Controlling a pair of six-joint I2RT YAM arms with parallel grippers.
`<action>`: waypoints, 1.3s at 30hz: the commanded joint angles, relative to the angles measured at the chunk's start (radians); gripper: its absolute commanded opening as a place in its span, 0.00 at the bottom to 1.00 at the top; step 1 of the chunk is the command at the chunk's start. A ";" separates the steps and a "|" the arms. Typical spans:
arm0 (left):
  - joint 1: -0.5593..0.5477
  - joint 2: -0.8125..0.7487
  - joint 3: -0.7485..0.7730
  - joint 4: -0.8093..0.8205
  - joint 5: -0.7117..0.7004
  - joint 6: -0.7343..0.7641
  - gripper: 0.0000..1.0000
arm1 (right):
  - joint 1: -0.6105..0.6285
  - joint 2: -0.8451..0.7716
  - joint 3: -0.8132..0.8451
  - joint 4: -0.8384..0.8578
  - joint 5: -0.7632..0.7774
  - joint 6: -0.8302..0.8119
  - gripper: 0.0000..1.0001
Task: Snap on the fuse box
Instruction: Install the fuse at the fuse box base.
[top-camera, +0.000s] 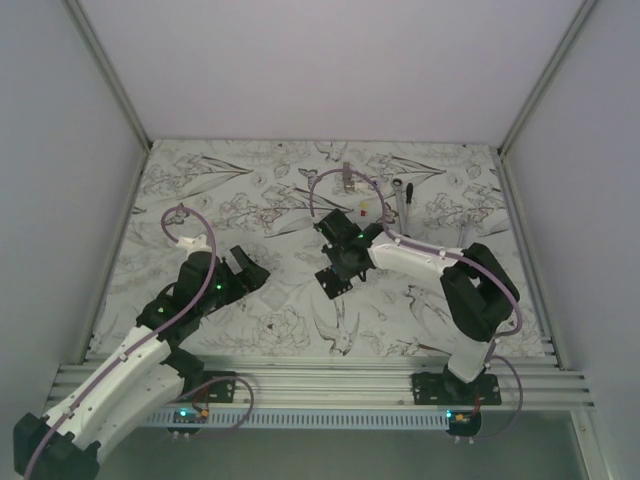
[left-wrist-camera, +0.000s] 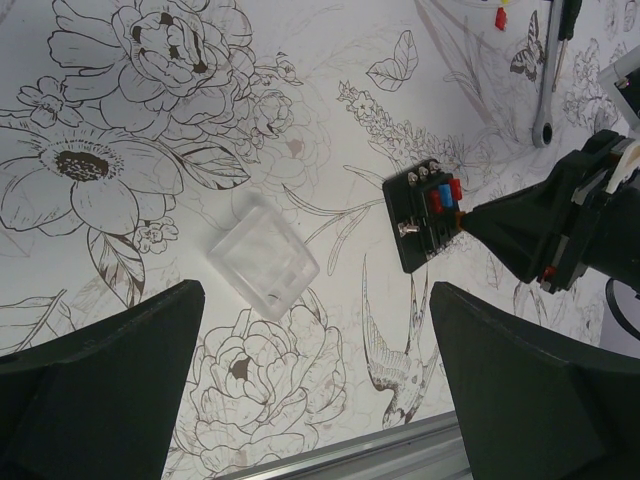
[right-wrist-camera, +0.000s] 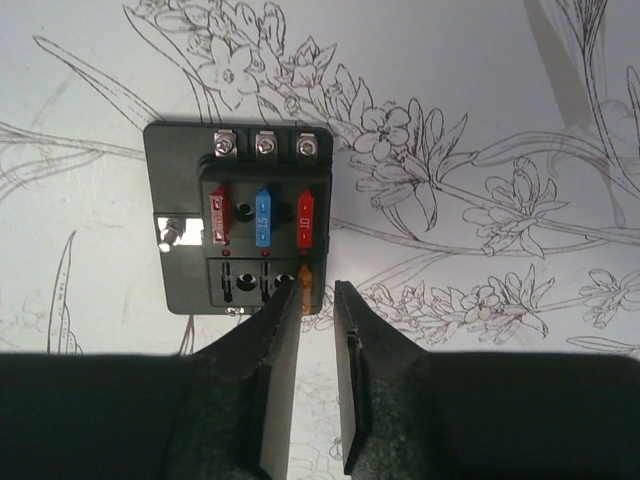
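The fuse box (right-wrist-camera: 238, 220) is a black square block lying flat on the flower-printed table, with two red fuses and a blue fuse in its upper row and an orange fuse (right-wrist-camera: 305, 282) at its lower right slot. It also shows in the left wrist view (left-wrist-camera: 425, 215). My right gripper (right-wrist-camera: 318, 295) hovers at the box's lower right corner, jaws a narrow gap apart with nothing between them; its left finger (right-wrist-camera: 283, 335) overlaps the corner beside the orange fuse. A clear plastic cover (left-wrist-camera: 265, 258) lies left of the box. My left gripper (left-wrist-camera: 315, 400) is wide open and empty, near the cover.
A silver ratchet wrench (top-camera: 405, 195) lies at the back right, also in the left wrist view (left-wrist-camera: 545, 90). Loose red and yellow fuses (top-camera: 362, 210) lie beside it. A small metal part (top-camera: 347, 178) sits farther back. The aluminium rail (top-camera: 320, 380) runs along the near edge.
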 joint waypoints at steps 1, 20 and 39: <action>0.009 0.003 0.002 -0.008 0.008 -0.001 1.00 | 0.007 -0.040 0.013 -0.049 0.007 0.009 0.27; 0.009 0.000 -0.005 -0.007 0.014 -0.005 1.00 | 0.005 -0.071 -0.069 0.007 -0.035 0.030 0.26; 0.010 0.004 -0.003 -0.007 0.017 -0.007 1.00 | 0.005 -0.028 -0.028 0.012 -0.032 0.017 0.17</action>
